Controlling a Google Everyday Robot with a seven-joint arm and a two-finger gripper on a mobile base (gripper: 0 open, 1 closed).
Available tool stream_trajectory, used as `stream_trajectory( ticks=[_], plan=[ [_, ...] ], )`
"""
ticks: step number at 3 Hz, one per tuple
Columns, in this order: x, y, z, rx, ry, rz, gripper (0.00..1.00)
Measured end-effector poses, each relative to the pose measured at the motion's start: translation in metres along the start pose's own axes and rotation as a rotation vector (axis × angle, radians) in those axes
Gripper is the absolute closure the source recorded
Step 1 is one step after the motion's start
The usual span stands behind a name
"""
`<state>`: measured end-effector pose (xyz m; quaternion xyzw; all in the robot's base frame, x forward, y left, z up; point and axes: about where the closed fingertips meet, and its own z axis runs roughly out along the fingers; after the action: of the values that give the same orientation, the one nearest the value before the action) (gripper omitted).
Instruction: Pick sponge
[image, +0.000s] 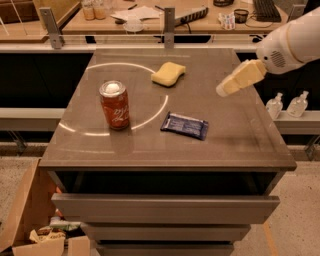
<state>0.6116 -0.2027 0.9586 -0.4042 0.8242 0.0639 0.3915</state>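
The sponge (168, 73), a pale yellow foam block with rounded corners, lies on the far middle of the brown table (240, 135), just past a white circular line. My gripper (224, 90) comes in from the right on a white arm, hovering above the table's right side. It is to the right of the sponge and a little nearer the front, well apart from it. It holds nothing.
A red can (114, 105) stands at the left front of the table. A flat dark blue packet (185, 125) lies near the middle front. Drawers sit below the tabletop. Two bottles (287, 104) stand on a ledge at the right. A cluttered desk (150, 12) is behind.
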Motion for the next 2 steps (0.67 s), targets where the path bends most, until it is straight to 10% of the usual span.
stream_trajectory(
  ticks=[2],
  plan=[
    [-0.0054, 0.0021, 0.0039, -0.003, -0.006, 0.006, 0.0]
  ],
)
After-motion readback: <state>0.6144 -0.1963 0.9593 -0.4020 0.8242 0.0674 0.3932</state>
